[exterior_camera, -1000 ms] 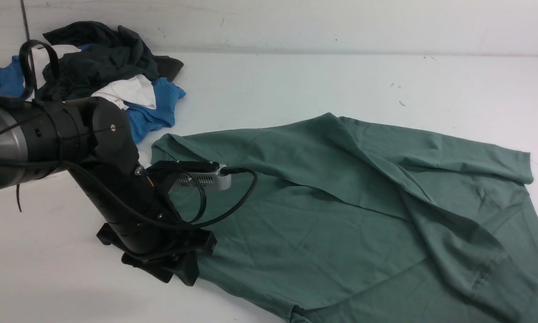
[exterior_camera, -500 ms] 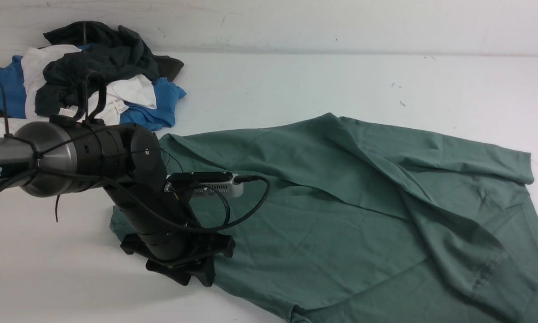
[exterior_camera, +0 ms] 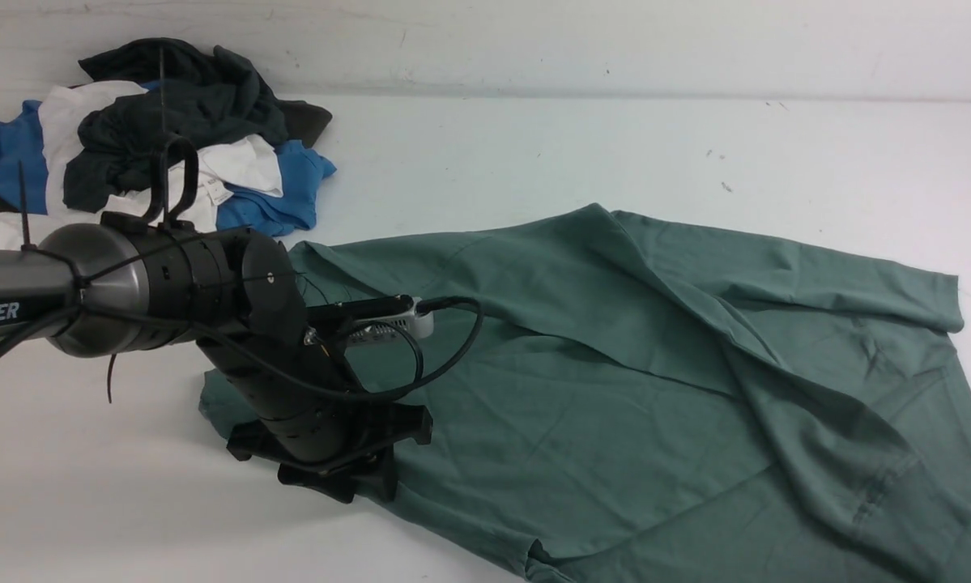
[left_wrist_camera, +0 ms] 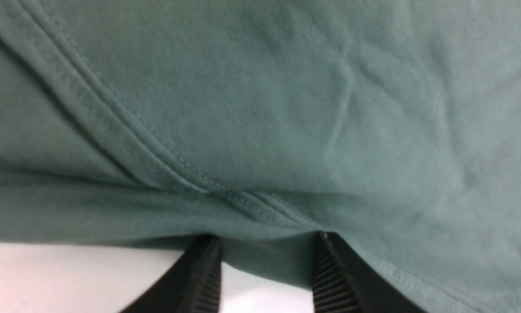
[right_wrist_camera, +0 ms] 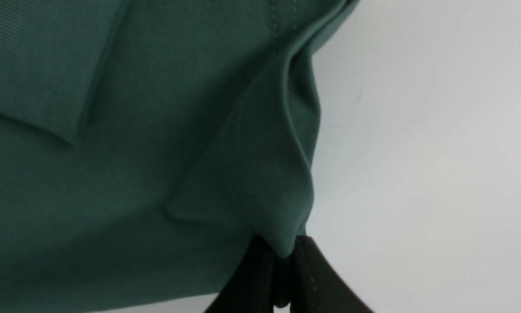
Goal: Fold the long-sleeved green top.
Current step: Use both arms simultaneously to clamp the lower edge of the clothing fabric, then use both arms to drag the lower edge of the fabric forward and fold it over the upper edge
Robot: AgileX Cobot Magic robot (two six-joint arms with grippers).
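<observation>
The left gripper (exterior_camera: pixel 347 478) has slid in low over the left edge of the green long-sleeved top (exterior_camera: pixel 615 364), sprawled across the table's (exterior_camera: pixel 534 146) front right, jaws apart ready to bite, while the right gripper (right_wrist_camera: pixel 282 250) pinches its hem.

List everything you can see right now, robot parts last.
green long-sleeved top: one, sage green, spread rumpled over the table's centre and right.
dark charcoal garment: one, charcoal, topping the pile at the far left.
blue garments: count unclear, blue, in that pile.
white garments: count unclear, white, same pile.
table: one, white, under everything.
left arm: one, black and silver, over the top's left edge.
left tool: one, black, jaws apart at the top's hem.
right tool: one, black, pinched shut on a fold at the top's edge.
</observation>
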